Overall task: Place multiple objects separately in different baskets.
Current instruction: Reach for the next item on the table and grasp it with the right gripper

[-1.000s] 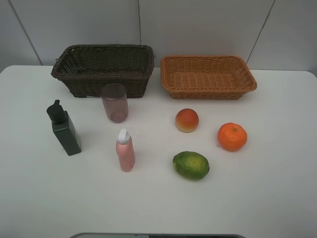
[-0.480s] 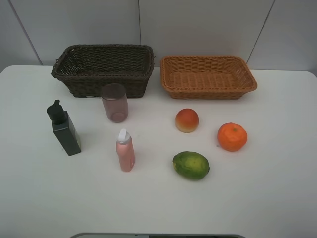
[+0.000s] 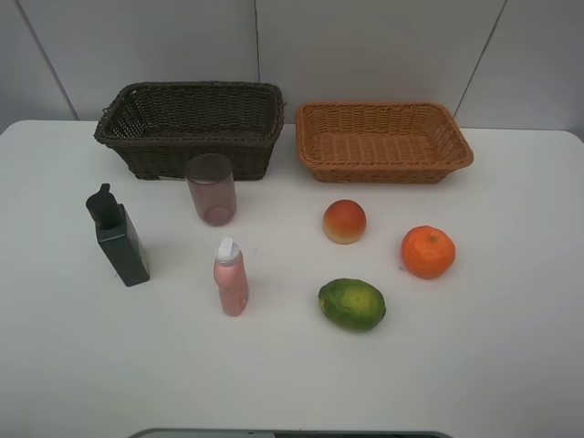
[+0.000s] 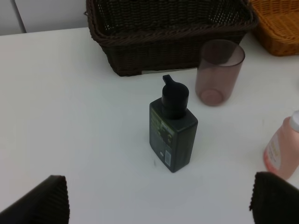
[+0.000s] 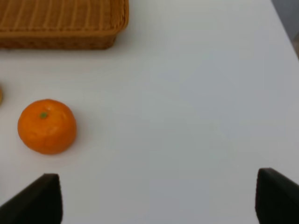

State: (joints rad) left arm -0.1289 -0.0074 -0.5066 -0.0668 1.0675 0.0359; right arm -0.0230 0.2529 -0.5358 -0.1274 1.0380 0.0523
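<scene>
Baskets sit side by side along the top of my overhead view, the dark brown basket (image 3: 182, 157) left, the tan basket (image 3: 383, 170) right. Below them on the white surface (image 3: 511, 356), black pump bottle (image 3: 120, 242), pink cup (image 3: 212, 189) and pink bottle (image 3: 231, 281) stand left; red-yellow fruit (image 3: 344, 222), orange (image 3: 427, 252) and green fruit (image 3: 351, 304) lie right. My left pincer (image 4: 156, 200) and right pincer (image 5: 156, 198) both gape wide, gripping nothing.

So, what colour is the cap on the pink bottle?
White cap, clearest in the exterior high view.

The pink bottle (image 4: 283, 150) and the tan basket (image 5: 56, 41) are cut off by wrist-view edges.
</scene>
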